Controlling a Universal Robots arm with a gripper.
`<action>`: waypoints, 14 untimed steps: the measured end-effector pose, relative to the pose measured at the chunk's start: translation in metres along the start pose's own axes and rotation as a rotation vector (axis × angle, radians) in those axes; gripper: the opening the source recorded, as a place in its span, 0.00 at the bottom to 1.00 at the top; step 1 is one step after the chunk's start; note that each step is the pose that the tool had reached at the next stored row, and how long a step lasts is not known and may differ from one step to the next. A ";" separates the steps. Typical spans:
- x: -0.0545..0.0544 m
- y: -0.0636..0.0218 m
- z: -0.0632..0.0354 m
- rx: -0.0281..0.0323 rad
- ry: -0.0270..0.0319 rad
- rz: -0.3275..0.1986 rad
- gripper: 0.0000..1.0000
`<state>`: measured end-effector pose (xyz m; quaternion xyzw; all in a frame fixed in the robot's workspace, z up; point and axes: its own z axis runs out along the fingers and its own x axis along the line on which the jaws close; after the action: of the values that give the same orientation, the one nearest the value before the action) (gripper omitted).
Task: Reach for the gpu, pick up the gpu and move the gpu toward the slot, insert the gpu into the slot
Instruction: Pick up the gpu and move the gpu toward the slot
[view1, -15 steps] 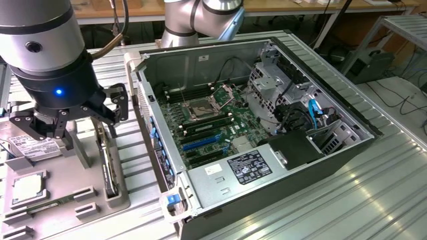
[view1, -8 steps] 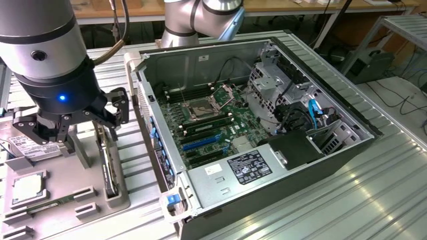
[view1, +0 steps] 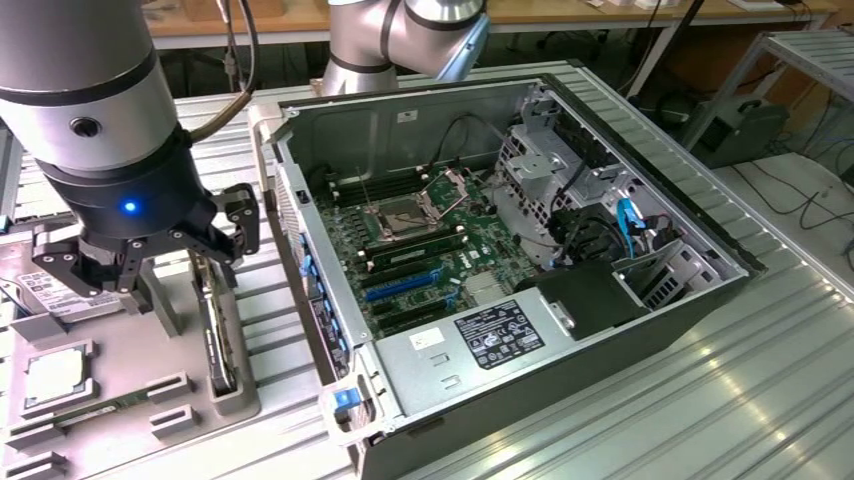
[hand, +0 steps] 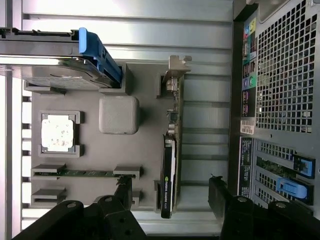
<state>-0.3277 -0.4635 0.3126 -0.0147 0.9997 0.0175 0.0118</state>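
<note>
The gpu (hand: 170, 150) stands on its edge in a groove of the grey holder tray (hand: 145, 100), its silver bracket (hand: 175, 70) at one end and its black face at the other. In the exterior view the gpu (view1: 220, 335) sits left of the open computer case. My gripper (hand: 172, 195) hangs above it, open, one black finger (hand: 122, 192) on each side of the card's black end, not touching it. My gripper (view1: 154, 270) hovers over the tray. The blue slot (view1: 398, 288) lies on the motherboard inside the case, with nothing in it.
The tray also holds a hard drive (hand: 60, 65) with a blue latch, a processor chip (hand: 57, 132), a green memory stick (hand: 82, 173) and a grey block (hand: 118, 115). The open case (view1: 534, 250) stands close to the tray on the exterior view's right, on a ribbed metal table (view1: 694, 400).
</note>
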 end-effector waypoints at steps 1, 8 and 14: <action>0.000 -0.0001 0.0010 0.0000 0.0000 -0.001 0.72; 0.000 -0.0013 0.0077 0.0000 0.0002 -0.005 0.72; 0.000 -0.0022 0.0133 -0.0002 0.0003 -0.010 0.72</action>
<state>-0.3277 -0.4653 0.2992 -0.0196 0.9996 0.0176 0.0117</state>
